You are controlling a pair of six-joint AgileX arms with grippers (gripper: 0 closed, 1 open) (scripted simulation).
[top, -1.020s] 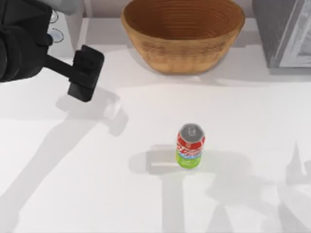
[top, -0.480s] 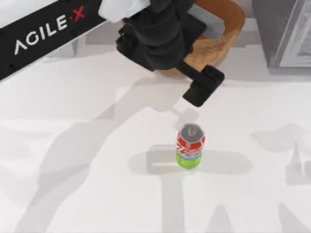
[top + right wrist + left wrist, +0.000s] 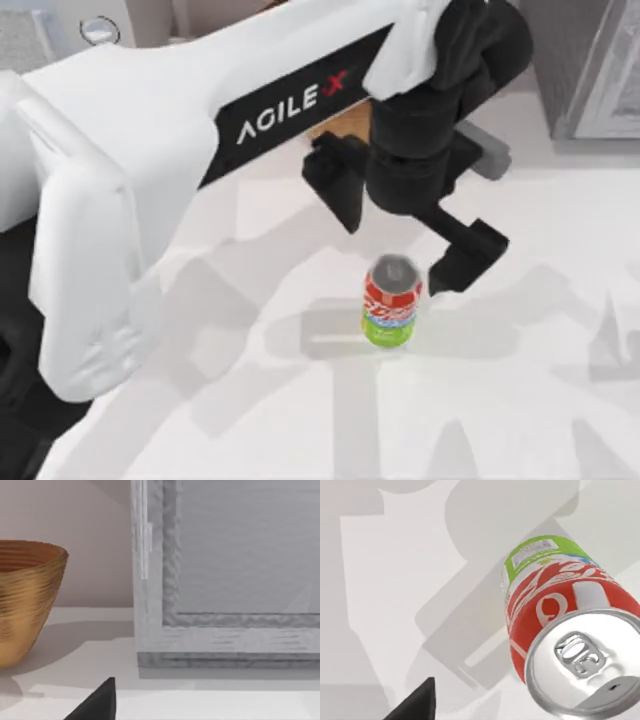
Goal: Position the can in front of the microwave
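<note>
Swung over from the left, left gripper [image 3: 425, 255] hovers seemingly just above can [image 3: 560, 625].

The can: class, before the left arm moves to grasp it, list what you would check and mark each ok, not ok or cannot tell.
1. The can stands upright on the table: ok.
2. Left gripper is above and just behind the can: ok.
3. Fingers around the can: not ok, not yet.
4. Finger opening wide enough: cannot tell.
5. Microwave at the top view's far left; space in front hidden by the arm: cannot tell.
6. Basket stands apart from the can: ok.
</note>
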